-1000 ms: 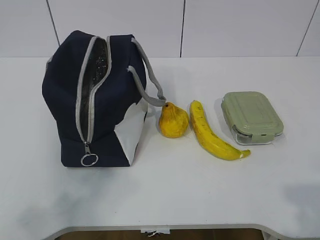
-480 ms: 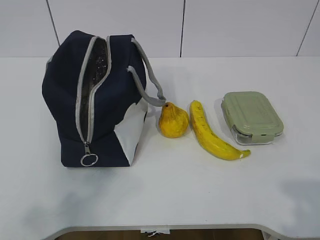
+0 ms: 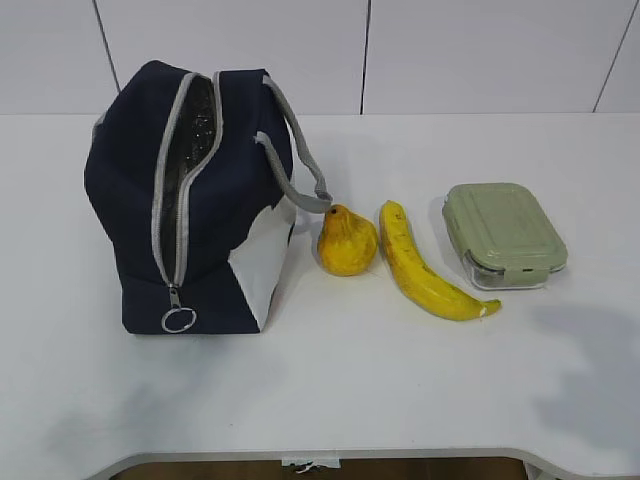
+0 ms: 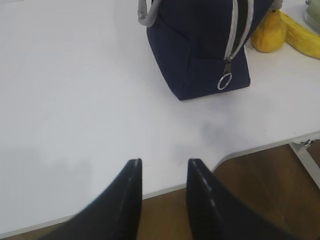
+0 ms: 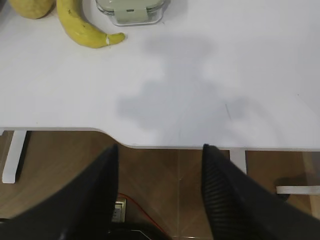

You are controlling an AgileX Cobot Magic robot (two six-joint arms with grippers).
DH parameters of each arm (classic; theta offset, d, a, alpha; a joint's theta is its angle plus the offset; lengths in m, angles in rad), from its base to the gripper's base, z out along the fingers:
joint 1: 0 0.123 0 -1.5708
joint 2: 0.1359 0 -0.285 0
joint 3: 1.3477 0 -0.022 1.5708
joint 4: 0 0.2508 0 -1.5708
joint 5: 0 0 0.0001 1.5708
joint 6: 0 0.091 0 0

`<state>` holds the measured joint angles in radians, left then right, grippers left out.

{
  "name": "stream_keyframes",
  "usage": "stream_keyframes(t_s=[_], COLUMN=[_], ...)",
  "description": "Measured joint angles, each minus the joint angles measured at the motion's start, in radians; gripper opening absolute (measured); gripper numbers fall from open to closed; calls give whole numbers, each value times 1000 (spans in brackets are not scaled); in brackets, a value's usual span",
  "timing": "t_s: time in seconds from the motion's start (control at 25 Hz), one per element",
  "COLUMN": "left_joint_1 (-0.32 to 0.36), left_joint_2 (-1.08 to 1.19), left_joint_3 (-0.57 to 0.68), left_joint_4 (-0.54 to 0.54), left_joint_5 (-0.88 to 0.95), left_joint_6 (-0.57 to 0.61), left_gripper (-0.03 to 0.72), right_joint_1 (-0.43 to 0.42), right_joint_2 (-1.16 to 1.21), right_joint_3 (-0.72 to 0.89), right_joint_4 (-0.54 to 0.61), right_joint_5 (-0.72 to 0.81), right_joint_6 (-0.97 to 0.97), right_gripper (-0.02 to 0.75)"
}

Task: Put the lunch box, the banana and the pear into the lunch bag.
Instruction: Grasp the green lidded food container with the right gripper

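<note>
The navy lunch bag [image 3: 190, 200] stands on the white table [image 3: 350, 390] at the left, its grey zipper partly open and its ring pull [image 3: 179, 320] hanging low. The pear [image 3: 347, 241] sits just right of it, then the banana [image 3: 425, 266], then the lunch box [image 3: 504, 233] with its sage-green lid. Neither gripper shows in the exterior view. My left gripper [image 4: 163, 161] is open and empty over the table's front edge, well short of the bag [image 4: 205, 45]. My right gripper [image 5: 161, 147] is open and empty beyond the front edge, well short of the banana [image 5: 82, 27] and lunch box [image 5: 131, 10].
The table's front edge has a curved cut-out [image 3: 320, 458]. Wooden floor [image 5: 170, 185] and a white table leg [image 5: 14, 155] show below it. A white wall stands behind the table.
The objects have not moved. A shadow at the table's right front has grown and spread inward.
</note>
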<state>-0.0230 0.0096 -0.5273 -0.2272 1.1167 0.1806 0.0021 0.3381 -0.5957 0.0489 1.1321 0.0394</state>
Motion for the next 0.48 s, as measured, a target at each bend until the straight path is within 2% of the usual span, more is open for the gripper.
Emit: stream_keyframes(t_s=[0.2, 0.48], left_joint_1=[0, 0], left_joint_2=[0, 0], left_joint_3=[0, 0], left_joint_4=[0, 0], left_joint_5=[0, 0], left_joint_6=[0, 0], left_gripper=[236, 237], right_joint_1=[0, 0], right_joint_2=[194, 478], right_joint_3=[-49, -118], right_joint_4=[1, 87], right_joint_5=[-57, -149], right_joint_6=[0, -51], right_gripper=[417, 417])
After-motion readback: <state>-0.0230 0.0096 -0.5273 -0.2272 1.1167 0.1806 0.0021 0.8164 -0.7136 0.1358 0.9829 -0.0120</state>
